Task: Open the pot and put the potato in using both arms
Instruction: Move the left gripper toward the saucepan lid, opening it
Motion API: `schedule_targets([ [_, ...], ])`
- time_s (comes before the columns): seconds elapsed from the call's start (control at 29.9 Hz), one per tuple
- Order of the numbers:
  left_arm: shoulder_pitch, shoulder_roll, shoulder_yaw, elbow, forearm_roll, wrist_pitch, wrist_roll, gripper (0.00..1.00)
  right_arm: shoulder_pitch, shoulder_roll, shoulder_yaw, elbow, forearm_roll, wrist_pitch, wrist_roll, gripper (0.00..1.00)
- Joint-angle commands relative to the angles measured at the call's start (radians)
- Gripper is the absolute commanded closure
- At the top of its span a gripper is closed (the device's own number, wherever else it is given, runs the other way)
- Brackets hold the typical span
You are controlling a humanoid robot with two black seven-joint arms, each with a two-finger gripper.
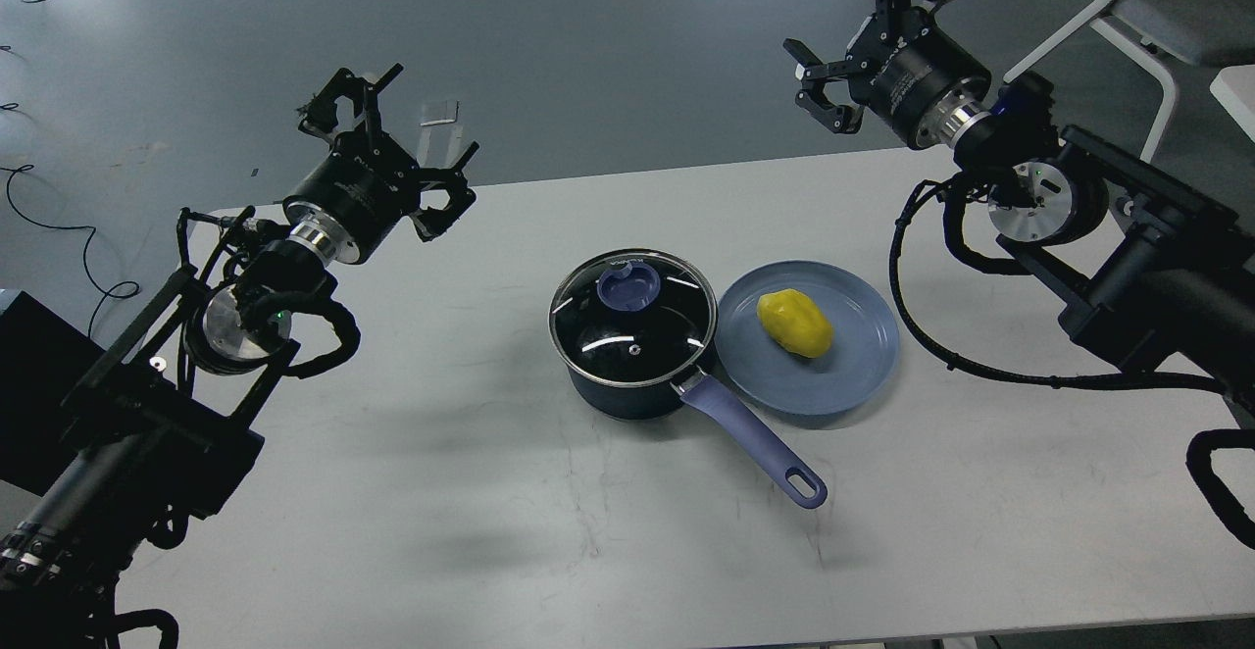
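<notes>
A dark navy pot point(618, 389) stands at the table's middle, covered by a glass lid point(632, 321) with a blue knob point(627, 287). Its lavender handle point(755, 443) points toward the front right. Just right of it, the yellow potato point(794, 323) lies on a blue-grey plate point(853, 360). My left gripper point(392, 134) hovers open above the table's far left, well away from the pot. Over the far edge at the upper right, my right gripper point(868, 36) is spread open and holds nothing.
The white table point(490, 512) stretches bare in front of the pot and to its left. A white chair point(1147, 31) stands beyond the far right corner. Cables point(59, 227) lie on the grey floor at the left.
</notes>
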Motion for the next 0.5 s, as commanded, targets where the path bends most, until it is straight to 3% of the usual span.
schedule_targets([
  [0.0, 0.016, -0.014, 0.008, -0.005, 0.012, -0.002, -0.006, 0.02, -0.001, 0.005, -0.001, 0.000, -0.001, -0.001, 0.003, 0.00],
  [0.17, 0.016, -0.103, -0.002, 0.029, 0.067, 0.031, -0.006, 0.02, 0.008, 0.001, -0.001, 0.003, -0.001, -0.001, 0.005, 0.00],
  [0.47, 0.016, -0.132, -0.004, 0.049, 0.067, 0.023, -0.005, 0.02, 0.009, -0.001, -0.005, 0.004, -0.004, -0.001, 0.005, 0.00],
])
